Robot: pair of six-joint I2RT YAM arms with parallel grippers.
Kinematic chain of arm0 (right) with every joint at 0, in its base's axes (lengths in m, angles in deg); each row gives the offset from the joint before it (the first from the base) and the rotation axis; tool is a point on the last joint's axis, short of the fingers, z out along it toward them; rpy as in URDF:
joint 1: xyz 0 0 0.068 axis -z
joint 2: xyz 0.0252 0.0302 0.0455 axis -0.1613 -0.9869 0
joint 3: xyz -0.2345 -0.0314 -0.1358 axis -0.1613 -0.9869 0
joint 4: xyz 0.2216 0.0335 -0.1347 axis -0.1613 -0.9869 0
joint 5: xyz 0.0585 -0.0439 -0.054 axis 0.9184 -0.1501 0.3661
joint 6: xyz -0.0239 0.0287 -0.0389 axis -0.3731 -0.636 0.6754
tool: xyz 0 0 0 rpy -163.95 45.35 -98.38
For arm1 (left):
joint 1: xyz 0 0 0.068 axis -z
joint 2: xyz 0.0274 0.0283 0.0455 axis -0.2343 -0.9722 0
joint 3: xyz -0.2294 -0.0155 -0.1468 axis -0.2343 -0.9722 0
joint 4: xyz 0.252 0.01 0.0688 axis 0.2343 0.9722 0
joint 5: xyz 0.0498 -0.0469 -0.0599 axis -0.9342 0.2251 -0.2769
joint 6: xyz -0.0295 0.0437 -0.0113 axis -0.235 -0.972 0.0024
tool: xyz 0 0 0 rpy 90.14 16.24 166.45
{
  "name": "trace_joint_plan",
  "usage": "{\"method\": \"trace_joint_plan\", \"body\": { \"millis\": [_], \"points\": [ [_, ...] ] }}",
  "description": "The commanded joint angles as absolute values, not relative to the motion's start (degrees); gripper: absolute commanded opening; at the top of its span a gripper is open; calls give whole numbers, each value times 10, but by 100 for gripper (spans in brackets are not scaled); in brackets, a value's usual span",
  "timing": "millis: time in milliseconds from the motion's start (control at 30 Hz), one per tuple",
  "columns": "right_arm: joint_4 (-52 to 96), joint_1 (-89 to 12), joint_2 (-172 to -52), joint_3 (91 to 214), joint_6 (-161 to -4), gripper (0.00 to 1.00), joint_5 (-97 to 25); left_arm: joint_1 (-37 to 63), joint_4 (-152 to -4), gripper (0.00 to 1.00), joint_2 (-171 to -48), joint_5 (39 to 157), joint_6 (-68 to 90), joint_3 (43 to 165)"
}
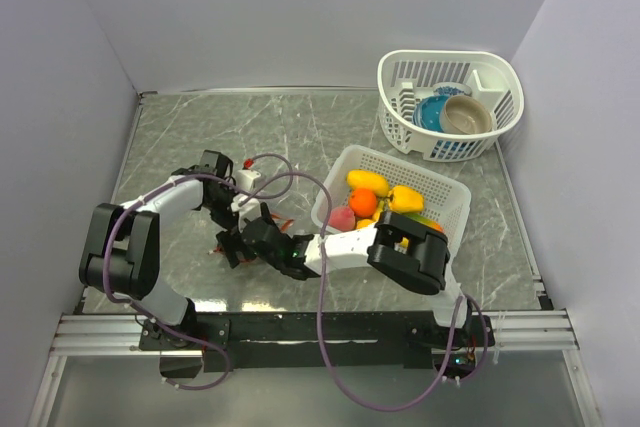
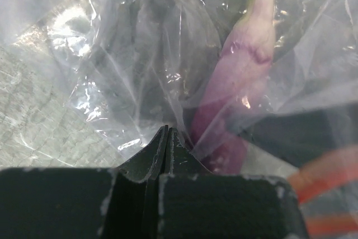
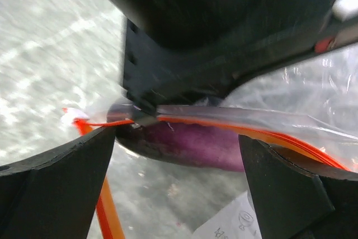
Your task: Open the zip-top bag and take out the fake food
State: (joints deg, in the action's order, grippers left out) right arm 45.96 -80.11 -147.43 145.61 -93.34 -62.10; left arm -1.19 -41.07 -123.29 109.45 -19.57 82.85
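Note:
The zip-top bag (image 2: pixel 140 54) lies on the table between my two grippers and is mostly hidden by them in the top view. A dark purple fake eggplant (image 2: pixel 240 82) is inside it. My left gripper (image 2: pixel 168 132) is shut on the bag's clear film near its red-orange zip strip (image 3: pixel 240 130). In the top view the left gripper (image 1: pixel 243 209) is just behind my right gripper (image 1: pixel 240 242). My right gripper (image 3: pixel 176 135) is open, its fingers (image 3: pixel 56 183) on either side of the eggplant (image 3: pixel 190 144) at the bag's mouth, not touching it.
A white rectangular mesh basket (image 1: pixel 440 182) right of the grippers holds yellow, orange and pink fake food (image 1: pixel 368 182). A round white basket (image 1: pixel 500 77) at the back right holds a blue and a tan bowl. A white paper slip (image 3: pixel 235 222) lies under the bag.

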Motion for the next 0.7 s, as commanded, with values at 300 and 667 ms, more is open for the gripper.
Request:
{"method": "trace_joint_plan", "body": {
  "millis": [300,667],
  "points": [
    [463,-819,-1503,1454,-843,100,-666,-9,-400,1,-1222,1131,-208,842],
    [388,-813,-1580,1574,-724,100,-596,-9,-387,1,-1224,1140,-223,852]
  ]
}}
